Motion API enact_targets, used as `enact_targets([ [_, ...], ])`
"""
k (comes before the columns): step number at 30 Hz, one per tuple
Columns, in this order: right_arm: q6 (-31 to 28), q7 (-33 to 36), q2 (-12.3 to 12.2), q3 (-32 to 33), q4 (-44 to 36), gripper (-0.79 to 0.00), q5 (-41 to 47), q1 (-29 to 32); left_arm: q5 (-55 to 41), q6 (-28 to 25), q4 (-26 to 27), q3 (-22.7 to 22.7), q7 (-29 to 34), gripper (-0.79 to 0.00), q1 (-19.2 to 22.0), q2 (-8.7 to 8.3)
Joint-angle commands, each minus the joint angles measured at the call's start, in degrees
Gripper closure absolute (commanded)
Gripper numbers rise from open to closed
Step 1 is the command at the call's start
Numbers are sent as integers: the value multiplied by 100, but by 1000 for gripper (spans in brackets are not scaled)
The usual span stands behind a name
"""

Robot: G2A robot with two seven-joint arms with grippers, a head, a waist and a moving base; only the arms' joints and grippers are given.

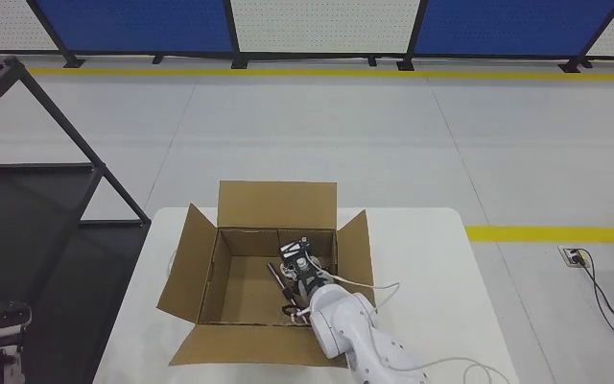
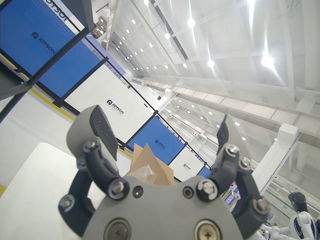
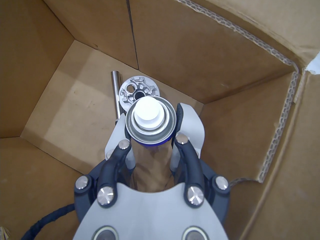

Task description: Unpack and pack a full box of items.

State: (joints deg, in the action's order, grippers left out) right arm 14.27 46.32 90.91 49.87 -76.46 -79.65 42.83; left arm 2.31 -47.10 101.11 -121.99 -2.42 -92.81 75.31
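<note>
The right gripper (image 3: 151,120) was closed on a spray can (image 3: 149,116) inside the cardboard box (image 3: 200,51), near a metal disc (image 3: 130,89) and rod (image 3: 116,93) on its bottom. The left gripper (image 2: 162,123) stood wide open and empty.

There is one cardboard box (image 1: 245,288) with four flaps folded out, standing on one white table (image 1: 422,278). Within the box are three items: one spray can (image 3: 150,118), one metal rod (image 3: 116,93) and one round metal disc (image 3: 131,89), all toward its middle and right. There are two grippers, the left gripper (image 2: 162,123) and the right gripper (image 3: 151,122). Left of the table stands one dark rack (image 1: 48,221). The floor carries two yellow lines (image 1: 307,71), one far and one at the right, and two blue panels (image 1: 134,24) stand along the far side.
</note>
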Motion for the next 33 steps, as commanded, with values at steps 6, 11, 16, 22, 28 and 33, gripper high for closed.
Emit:
enact_targets([
  [6,198,-106,73,126,230,0,125,-100,0,0,0,0,0,-785,0,0],
  [11,198,-116,125,197,495,0,247,-212,0,0,0,0,0,-785,0,0],
  [16,183,-89,184,188,748,0,303,-327,0,0,0,0,0,-785,0,0],
  [22,193,-40,240,183,904,-360,298,-392,0,0,0,0,0,-785,0,0],
  [28,207,-21,261,238,855,-379,230,-347,0,0,0,0,0,-785,0,0],
  [33,202,-2,256,295,665,-379,94,-223,0,0,0,0,0,-785,0,0],
])
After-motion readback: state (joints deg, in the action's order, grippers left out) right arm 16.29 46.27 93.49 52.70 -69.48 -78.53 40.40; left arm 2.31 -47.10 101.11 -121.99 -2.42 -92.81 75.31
